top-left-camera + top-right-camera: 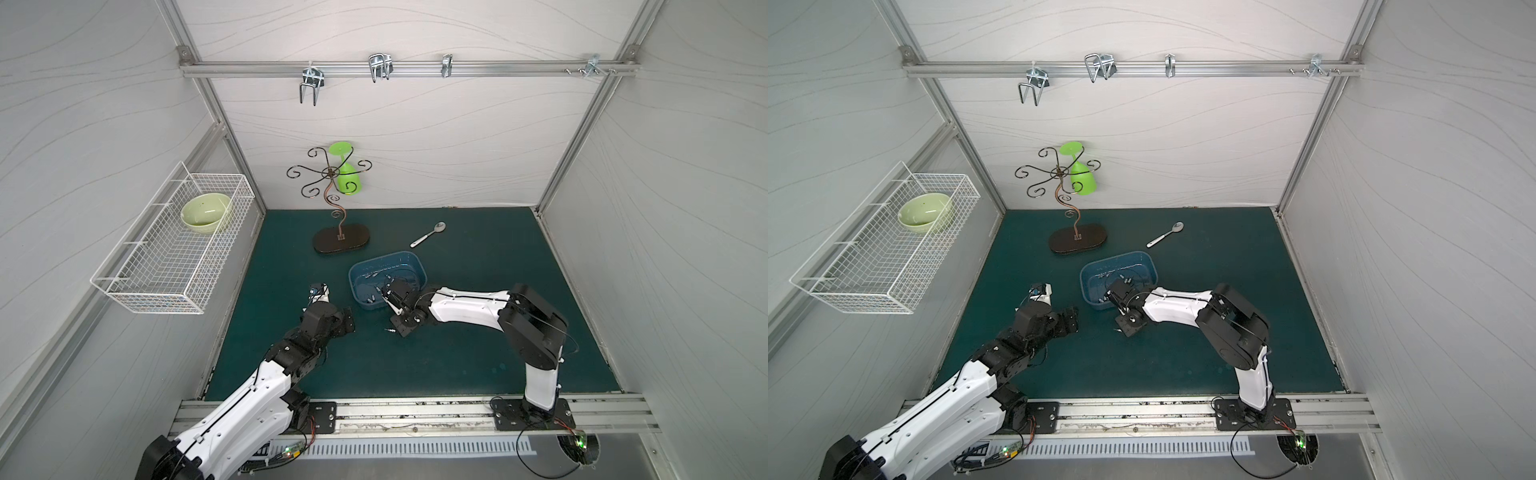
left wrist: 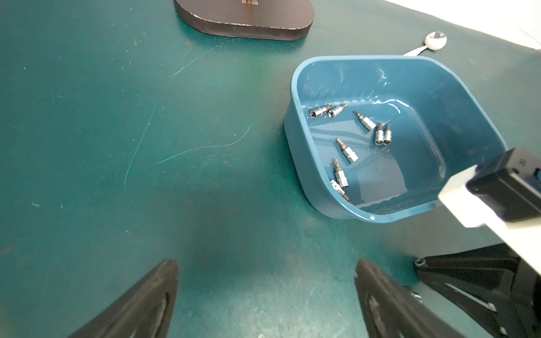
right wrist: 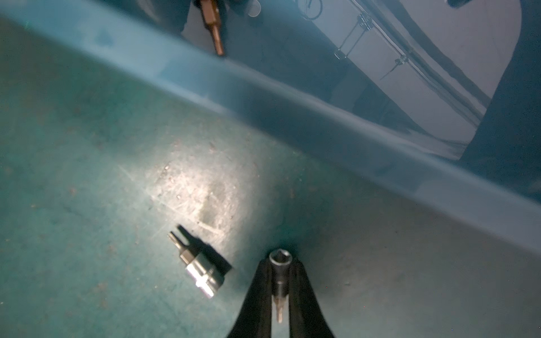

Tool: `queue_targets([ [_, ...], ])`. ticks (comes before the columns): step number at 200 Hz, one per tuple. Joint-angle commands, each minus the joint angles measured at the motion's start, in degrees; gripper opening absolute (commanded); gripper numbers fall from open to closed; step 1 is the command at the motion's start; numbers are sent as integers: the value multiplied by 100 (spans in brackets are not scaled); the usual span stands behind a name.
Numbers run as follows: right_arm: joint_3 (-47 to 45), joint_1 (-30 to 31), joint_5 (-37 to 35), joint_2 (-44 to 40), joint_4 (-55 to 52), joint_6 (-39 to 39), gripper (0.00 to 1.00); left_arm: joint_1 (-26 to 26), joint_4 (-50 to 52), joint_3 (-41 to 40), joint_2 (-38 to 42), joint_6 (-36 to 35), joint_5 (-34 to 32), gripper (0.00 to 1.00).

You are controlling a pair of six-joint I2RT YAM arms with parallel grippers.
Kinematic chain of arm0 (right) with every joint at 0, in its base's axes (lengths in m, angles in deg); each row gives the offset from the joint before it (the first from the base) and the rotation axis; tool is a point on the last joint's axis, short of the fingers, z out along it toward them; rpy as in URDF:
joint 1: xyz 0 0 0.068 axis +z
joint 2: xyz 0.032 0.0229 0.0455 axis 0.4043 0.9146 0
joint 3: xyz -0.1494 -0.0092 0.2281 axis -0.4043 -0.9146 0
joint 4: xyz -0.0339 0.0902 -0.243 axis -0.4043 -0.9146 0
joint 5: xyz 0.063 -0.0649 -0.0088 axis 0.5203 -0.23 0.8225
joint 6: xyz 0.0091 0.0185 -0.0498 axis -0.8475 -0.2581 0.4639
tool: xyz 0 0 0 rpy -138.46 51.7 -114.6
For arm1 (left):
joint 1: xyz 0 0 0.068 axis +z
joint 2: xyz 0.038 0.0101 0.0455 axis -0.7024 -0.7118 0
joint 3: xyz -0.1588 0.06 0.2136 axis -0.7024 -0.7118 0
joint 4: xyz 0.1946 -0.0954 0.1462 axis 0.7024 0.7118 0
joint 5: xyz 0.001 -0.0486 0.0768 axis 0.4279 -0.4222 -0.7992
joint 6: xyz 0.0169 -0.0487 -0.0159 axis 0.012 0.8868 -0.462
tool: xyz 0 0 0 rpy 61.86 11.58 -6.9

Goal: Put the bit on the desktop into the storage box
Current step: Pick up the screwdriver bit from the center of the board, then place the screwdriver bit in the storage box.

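My right gripper (image 3: 280, 262) is shut on a small silver bit (image 3: 279, 275), held upright between the black fingers just above the teal desktop (image 1: 457, 353). A second bit (image 3: 199, 266) lies loose on the desktop beside it and shows in both top views (image 1: 389, 331) (image 1: 1118, 330). The blue storage box (image 1: 386, 254) (image 3: 292, 102) stands right behind, with several bits (image 2: 347, 152) lying in it. In a top view the right gripper (image 1: 401, 324) hangs at the box's near edge. My left gripper (image 2: 268, 269) (image 1: 348, 319) is open and empty, left of the box.
A curly metal stand on a dark oval base (image 1: 341, 241) holds a green goblet (image 1: 347, 174) at the back. A spoon (image 1: 428, 235) lies behind the box. A white wire basket (image 1: 174, 249) on the left wall holds a pale green bowl (image 1: 205, 212).
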Motion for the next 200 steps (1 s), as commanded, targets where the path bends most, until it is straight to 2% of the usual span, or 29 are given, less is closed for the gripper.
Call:
queue_targets([
  [1,-166,32,43,-295,-416,-87,9,19,-293,49,-40,-70,-52,98],
  [51,-220,-136,195,-1149,-538,-39,8,23,-274,57,-60,-78,-43,98],
  [93,3,-627,670,-1584,-140,131,8,21,-280,54,-46,-77,-52,98],
  [125,463,-924,888,-1209,189,314,9,21,-267,58,-62,-77,-69,98],
  [200,1656,-1152,788,163,464,637,9,22,-280,53,-82,-77,-86,98],
])
